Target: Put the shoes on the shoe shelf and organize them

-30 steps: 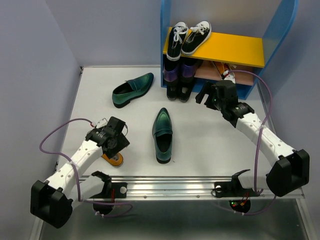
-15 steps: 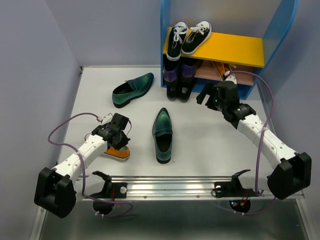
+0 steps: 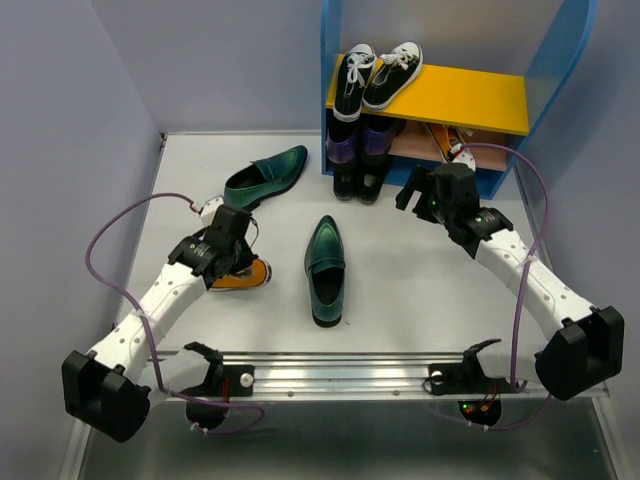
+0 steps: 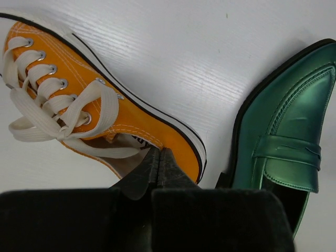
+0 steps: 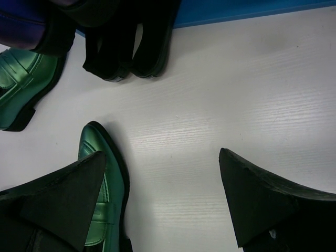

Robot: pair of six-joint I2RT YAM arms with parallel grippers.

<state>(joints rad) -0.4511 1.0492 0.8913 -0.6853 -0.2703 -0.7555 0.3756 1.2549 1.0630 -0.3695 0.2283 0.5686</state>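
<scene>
My left gripper (image 3: 236, 262) (image 4: 159, 153) is shut on the heel collar of an orange sneaker (image 3: 248, 276) (image 4: 105, 105) with white laces, left of centre above the table. One dark green loafer (image 3: 325, 268) (image 4: 286, 136) (image 5: 97, 144) lies just to its right, toe pointing away. A second green loafer (image 3: 265, 178) (image 5: 18, 86) lies further back left. My right gripper (image 3: 418, 194) (image 5: 163, 178) stands open over bare table in front of the shoe shelf (image 3: 470, 95). Black low shoes (image 3: 360, 182) (image 5: 131, 47) sit at the shelf's foot. Another orange sneaker (image 3: 447, 140) shows on the lower board.
Black sneakers with white laces (image 3: 376, 70) stand on the yellow upper board at its left end. Purple shoes (image 3: 350, 148) (image 5: 21, 26) sit under them on the lower tier. Blue shelf sides and grey walls enclose the back and left.
The left gripper shut on the orange sneaker and carried it from the near left further away. The right arm barely moved.
</scene>
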